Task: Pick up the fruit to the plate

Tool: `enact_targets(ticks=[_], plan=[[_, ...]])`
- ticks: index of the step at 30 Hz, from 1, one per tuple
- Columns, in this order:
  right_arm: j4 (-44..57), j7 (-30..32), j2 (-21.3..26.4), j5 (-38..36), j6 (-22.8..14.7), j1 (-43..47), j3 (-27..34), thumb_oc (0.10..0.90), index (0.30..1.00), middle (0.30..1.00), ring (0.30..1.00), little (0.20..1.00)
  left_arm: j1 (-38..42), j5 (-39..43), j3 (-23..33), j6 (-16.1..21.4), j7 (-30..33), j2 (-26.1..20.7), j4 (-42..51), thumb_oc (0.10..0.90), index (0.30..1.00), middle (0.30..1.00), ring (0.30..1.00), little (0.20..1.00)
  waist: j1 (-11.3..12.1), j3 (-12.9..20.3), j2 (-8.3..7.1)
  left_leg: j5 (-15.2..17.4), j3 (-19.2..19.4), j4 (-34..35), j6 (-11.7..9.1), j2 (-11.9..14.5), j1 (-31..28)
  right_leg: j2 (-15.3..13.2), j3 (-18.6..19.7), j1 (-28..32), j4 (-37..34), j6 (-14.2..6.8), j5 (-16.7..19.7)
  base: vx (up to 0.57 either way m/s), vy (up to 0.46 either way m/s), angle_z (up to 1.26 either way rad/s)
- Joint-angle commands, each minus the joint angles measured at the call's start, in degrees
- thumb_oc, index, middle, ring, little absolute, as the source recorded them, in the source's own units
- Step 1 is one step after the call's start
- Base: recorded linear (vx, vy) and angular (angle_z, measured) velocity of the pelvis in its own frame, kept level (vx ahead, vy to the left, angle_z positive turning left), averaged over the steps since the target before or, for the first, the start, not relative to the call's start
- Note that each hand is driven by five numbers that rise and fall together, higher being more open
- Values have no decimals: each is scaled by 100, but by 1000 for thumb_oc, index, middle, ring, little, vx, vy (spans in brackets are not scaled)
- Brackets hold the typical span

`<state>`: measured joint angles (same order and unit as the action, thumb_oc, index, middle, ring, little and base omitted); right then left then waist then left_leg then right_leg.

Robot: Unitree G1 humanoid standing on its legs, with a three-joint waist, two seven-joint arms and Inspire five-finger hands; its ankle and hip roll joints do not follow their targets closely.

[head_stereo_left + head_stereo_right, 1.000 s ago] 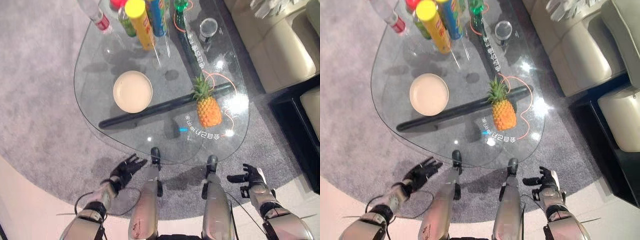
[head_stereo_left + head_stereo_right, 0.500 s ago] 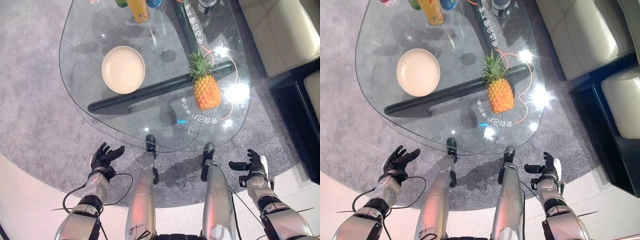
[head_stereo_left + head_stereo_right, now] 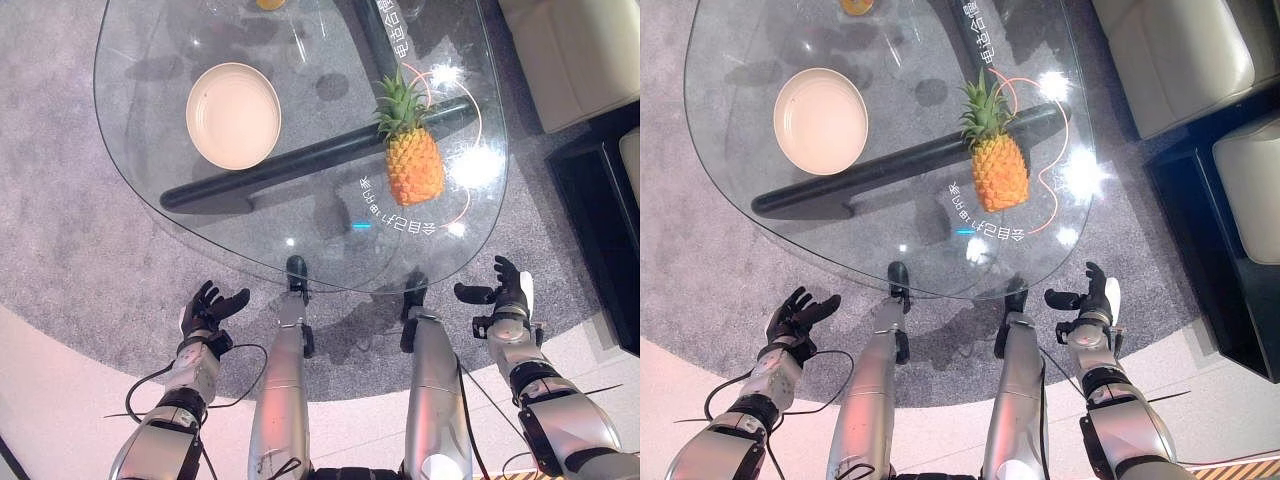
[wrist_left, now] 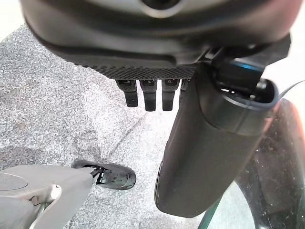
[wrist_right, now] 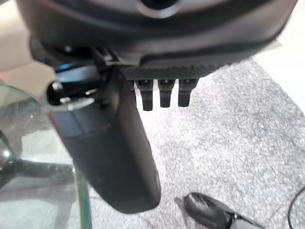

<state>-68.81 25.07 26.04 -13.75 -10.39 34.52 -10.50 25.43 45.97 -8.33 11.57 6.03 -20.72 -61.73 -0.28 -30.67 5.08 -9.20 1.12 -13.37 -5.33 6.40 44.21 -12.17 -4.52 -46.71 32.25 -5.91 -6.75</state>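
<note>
Orange pineapple point(image 3: 414, 165) lies nr glass table's point(image 3: 140, 170) rim; round cream plate point(image 3: 233, 115) well apart; my L hand point(image 3: 207, 312) & R hand point(image 3: 508, 295) spread, empty, over grey carpet point(image 3: 70, 270).

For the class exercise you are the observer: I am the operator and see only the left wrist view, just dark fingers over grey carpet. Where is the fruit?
Observer: The pineapple lies on the glass table, toward the robot's right.
Operator: And the plate?
Observer: The plate sits empty on the table's left part, apart from the pineapple.
Operator: Is the right hand busy?
Observer: No, the right hand is open below the table's near edge, holding nothing.
</note>
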Motion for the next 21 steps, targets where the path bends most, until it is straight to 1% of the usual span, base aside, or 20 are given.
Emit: enact_targets(ticks=[1, 2, 4, 6, 7, 8, 10, 11, 13, 15, 16, 17, 18, 19, 20, 21], plan=[[-34, 834, 622, -517, -232, -149, 233, 800, 900, 900, 900, 900, -112, 69, 79, 123, -34, -343, -168, 800, 900, 900, 900, 900, 40, 88, -145, 1007, 54, -1213, 176, -259, 276, 170, -132, -29, -674, -7, 609, 0, 0, 0], [-17, 1138, 722, -820, -319, -115, 383, 800, 900, 900, 900, 900, -142, 57, 61, 136, -78, -358, -179, 800, 900, 900, 900, 900, 45, 88, -145, 1007, 60, -1198, 176, -251, 268, 165, -141, -19, -679, -13, 611, 0, 0, 0], [46, 1455, 846, -1183, -460, -56, 602, 800, 900, 900, 900, 900, -172, 76, 31, 164, -110, -362, -181, 800, 900, 900, 900, 900, 47, 88, -147, 1008, 62, -1192, 179, -243, 275, 171, -146, -15, -676, -11, 609, 1, -15, 0], [171, 1732, 939, -1358, -628, -27, 820, 800, 900, 900, 900, 900, -238, 62, 6, 204, -112, -339, -151, 800, 900, 900, 900, 900, 51, 88, -151, 1009, 62, -1168, 184, -248, 252, 184, -155, 6, -685, -12, 615, 0, 0, 0], [232, 1799, 982, -1404, -635, -9, 879, 800, 900, 900, 900, 900, -261, 69, -13, 219, -110, -336, -133, 800, 900, 900, 900, 900, 55, 88, -148, 1007, 58, -1159, 186, -250, 255, 185, -157, 1, -686, -13, 619, 0, 0, 0], [288, 1999, 1061, -1493, -775, 51, 980, 800, 900, 900, 900, 900, -280, 95, -39, 221, -125, -348, -116, 800, 900, 900, 900, 900, 64, 88, -148, 1003, 59, -1139, 188, -250, 250, 178, -172, 4, -700, -20, 631, 0, 0, 0], [523, 2359, 1167, -1537, -898, 136, 1068, 800, 900, 900, 900, 900, -300, 98, -56, 195, -103, -367, -47, 800, 900, 900, 900, 900, 70, 88, -149, 987, 58, -1092, 185, -254, 241, 174, -194, 15, -727, -26, 643, 0, 0, 0], [738, 2590, 1193, -1486, -994, 173, 1105, 800, 900, 900, 900, 900, -319, 118, -87, 197, -63, -353, -6, 800, 900, 900, 900, 900, 66, 88, -150, 977, 61, -1066, 187, -260, 233, 175, -207, 14, -739, -30, 657, 0, 0, 0], [1382, 2966, 1237, -1387, -1051, 198, 1109, 800, 900, 900, 900, 900, -375, 120, -103, 178, -11, -338, 111, 800, 900, 900, 900, 900, 47, 88, -149, 954, 56, -1011, 188, -275, 224, 176, -223, 13, -770, -25, 669, 0, 0, 0], [2003, 3278, 1201, -1135, -1089, 166, 1032, 800, 900, 900, 900, 900, -424, 115, -97, 155, 60, -317, 215, 800, 900, 900, 900, 900, 19, 88, -149, 924, 55, -948, 187, -286, 210, 185, -231, 12, -794, -22, 679, 0, 0, 0], [2245, 3361, 1197, -1061, -1027, 161, 1008, 800, 900, 900, 900, 900, -438, 127, -98, 163, 70, -312, 233, 800, 900, 900, 900, 900, 9, 88, -150, 914, 54, -936, 188, -290, 213, 189, -230, 6, -801, -21, 684, 0, 0, 0], [2751, 3396, 1148, -712, -1129, 106, 977, 800, 900, 900, 900, 900, -497, 106, -63, 181, 66, -283, 280, 800, 900, 900, 900, 900, -14, 88, -147, 890, 55, -896, 191, -299, 211, 198, -228, -1, -817, -17, 684, -13, 46, 1], [3155, 3466, 1130, -404, -1050, 95, 930, 800, 900, 900, 900, 900, -521, 115, -57, 192, 72, -259, 300, 800, 900, 900, 900, 900, -27, 88, -140, 872, 59, -869, 191, -306, 214, 196, -226, -11, -837, -9, 686, -13, 69, 0], [3571, 3463, 1112, -229, -989, 85, 866, 800, 900, 900, 900, 900, -550, 136, -52, 212, 77, -219, 322, 800, 900, 900, 900, 900, -41, 88, -135, 856, 61, -842, 188, -309, 212, 195, -219, -19, -859, -7, 690, -7, 58, 0], [3776, 3479, 1088, -173, -910, 69, 843, 800, 900, 900, 900, 900, -561, 130, -45, 221, 79, -203, 330, 800, 900, 900, 900, 900, -47, 88, -134, 849, 63, -828, 186, -308, 209, 196, -215, -22, -865, -7, 688, -4, 68, 1], [4317, 3450, 990, 139, -831, 11, 801, 800, 900, 900, 900, 900, -593, 104, -16, 252, 90, -138, 351, 800, 900, 900, 900, 900, -73, 88, -130, 829, 72, -791, 179, -308, 199, 203, -195, -25, -880, -1, 677, -1, 60, 1]])
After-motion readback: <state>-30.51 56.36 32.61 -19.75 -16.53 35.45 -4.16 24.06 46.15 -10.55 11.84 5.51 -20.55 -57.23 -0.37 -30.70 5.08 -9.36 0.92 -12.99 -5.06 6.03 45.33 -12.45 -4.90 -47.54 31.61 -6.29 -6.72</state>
